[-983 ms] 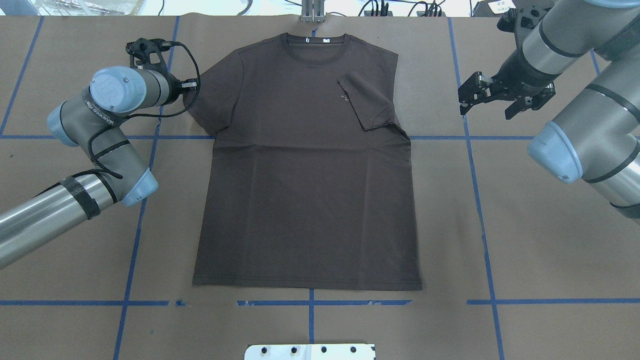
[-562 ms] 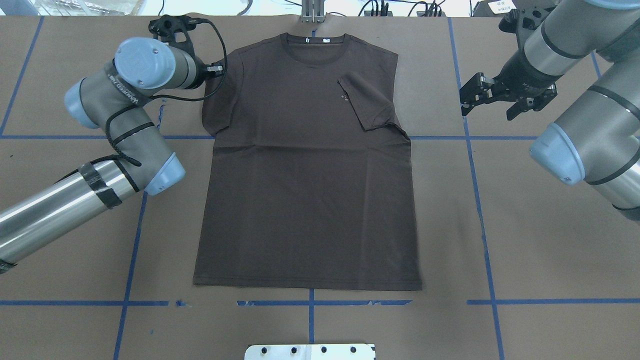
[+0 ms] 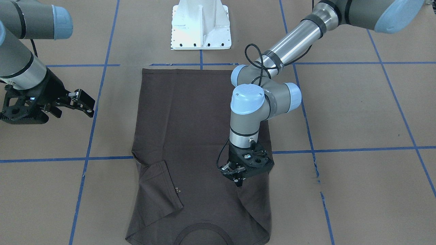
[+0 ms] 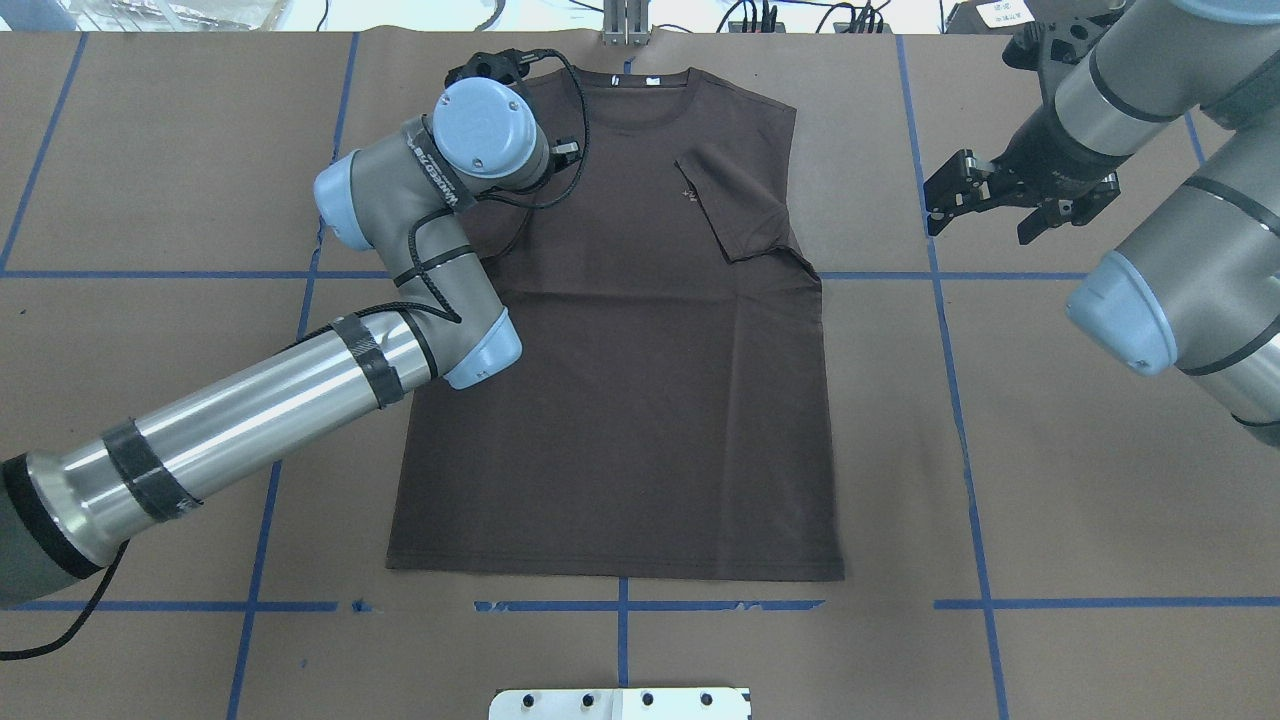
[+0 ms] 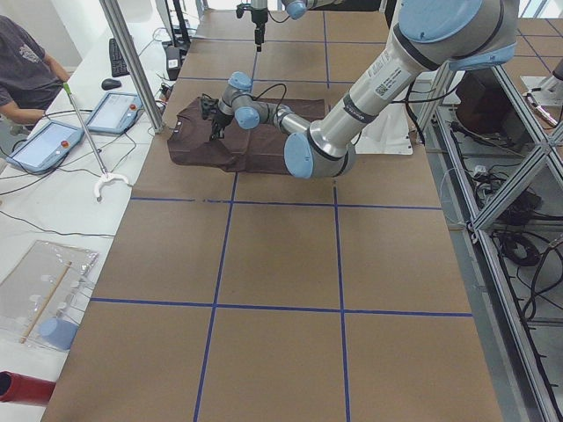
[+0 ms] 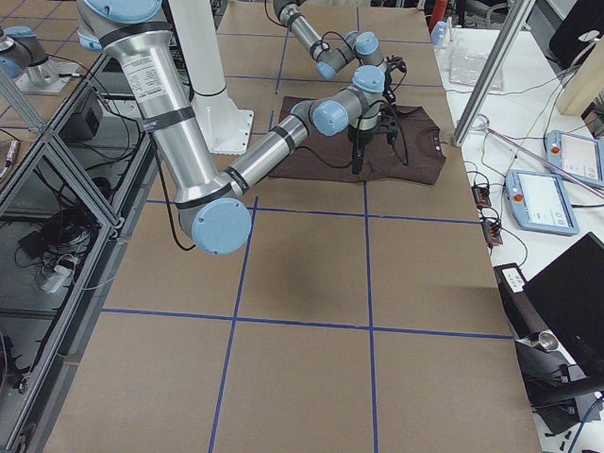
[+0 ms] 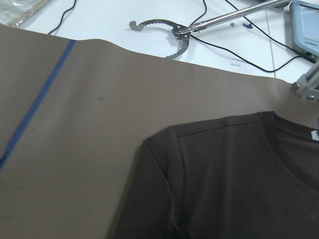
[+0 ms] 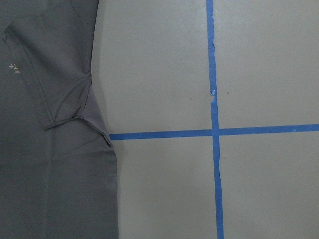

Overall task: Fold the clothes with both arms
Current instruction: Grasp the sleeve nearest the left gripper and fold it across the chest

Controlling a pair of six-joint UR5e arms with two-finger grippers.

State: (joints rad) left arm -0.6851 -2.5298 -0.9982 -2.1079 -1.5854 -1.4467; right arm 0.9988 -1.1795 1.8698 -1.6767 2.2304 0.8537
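Note:
The dark brown T-shirt (image 4: pixel 620 400) lies flat, front up, with its collar at the far edge. One sleeve (image 4: pixel 745 210) is folded inward beside the pale logo (image 4: pixel 688 193). In the front-facing view my left gripper (image 3: pixel 238 182) points down over the chest, shut on the other sleeve, which forms a diagonal crease toward the shoulder. My left arm's wrist (image 4: pixel 485 125) hides that gripper from overhead. The left wrist view shows the shoulder and collar (image 7: pixel 299 132). My right gripper (image 4: pixel 983 222) hovers open and empty beside the shirt, off the fabric.
Brown paper (image 4: pixel 1050 450) marked with blue tape lines covers the table. The white base pedestal (image 3: pixel 201 23) stands at the robot's edge. Beyond the far edge are cables, a grabber tool (image 7: pixel 169 35) and a seated person (image 5: pixel 26 70) with tablets.
My left arm swung rightward from outside the shirt's left sleeve to over the chest, drawing that sleeve inward. The right gripper stayed nearly in place, still open.

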